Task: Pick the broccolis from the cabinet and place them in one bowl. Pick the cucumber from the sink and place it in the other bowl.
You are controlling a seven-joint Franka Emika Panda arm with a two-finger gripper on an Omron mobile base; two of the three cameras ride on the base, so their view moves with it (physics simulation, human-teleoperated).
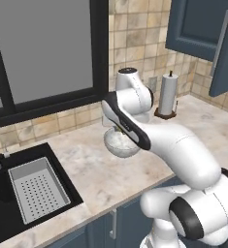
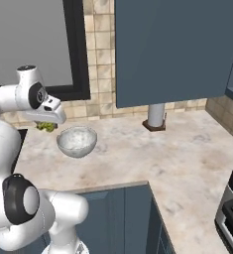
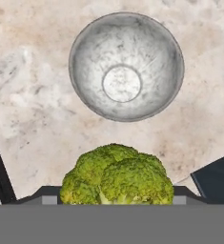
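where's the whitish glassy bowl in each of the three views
Left base view: the bowl sits at centre on the counter, partly behind the arm.
Right base view: left of centre, just right of the held broccoli.
Hand view: upper centre, above the broccoli.
Shared landmark: the marbled counter under the bowl.

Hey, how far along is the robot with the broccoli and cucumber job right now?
Nothing sits in the whitish bowl yet. In hand: the gripper holds one broccoli floret above the counter, short of that bowl. Left: dropping it in, the second floret, and the cucumber; I can't see those or the second bowl here.
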